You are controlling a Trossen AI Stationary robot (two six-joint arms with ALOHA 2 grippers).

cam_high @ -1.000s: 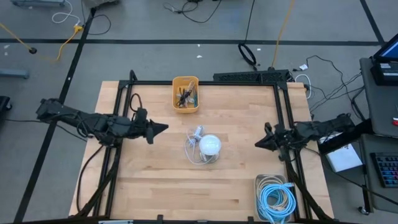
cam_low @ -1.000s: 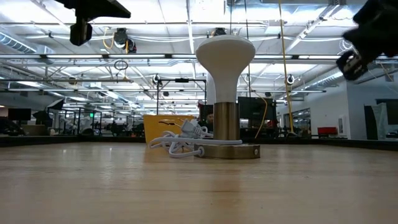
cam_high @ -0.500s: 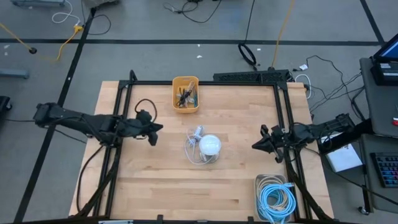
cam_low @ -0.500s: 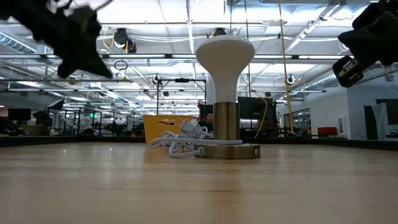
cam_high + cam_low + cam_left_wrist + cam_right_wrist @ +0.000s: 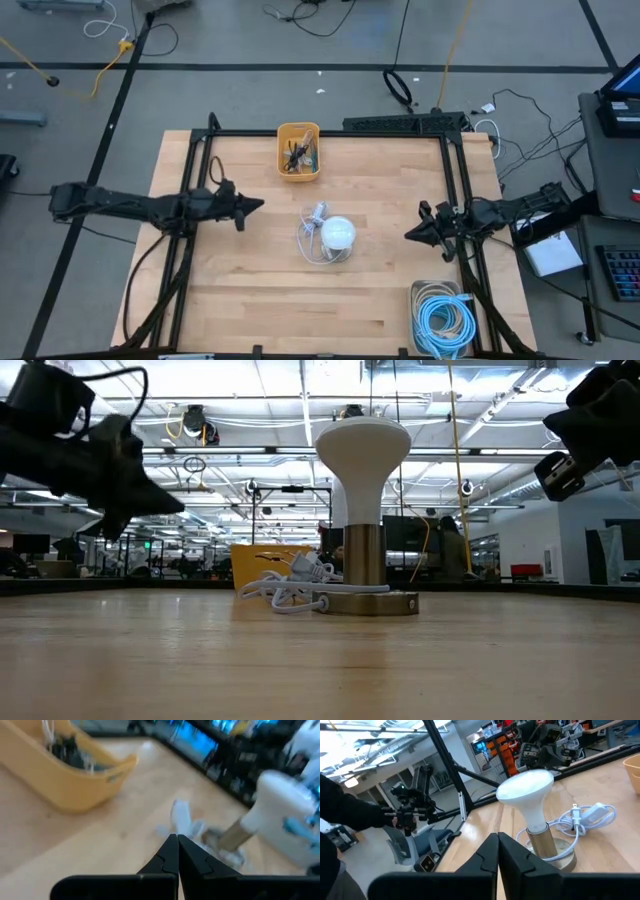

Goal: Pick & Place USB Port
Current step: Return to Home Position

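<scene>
**Both grippers clenched and empty, white cable between them**

The left gripper [image 5: 261,204] hovers with its fingers pressed together, grasping nothing. Ahead of its tips and off to one side stands the yellow bin [image 5: 282,150], with dark cables [image 5: 297,153] inside. Between the two grippers lies the white plug-ended cable [image 5: 317,213], looped at the base of a white dome-topped lamp [image 5: 338,233]. The right gripper [image 5: 409,235] is likewise clenched and empty. Near it sits the gray bin [image 5: 414,300], holding a coiled blue cable [image 5: 445,322].

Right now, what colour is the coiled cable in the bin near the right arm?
Light blue coiled cable, clearest in high view.
</scene>
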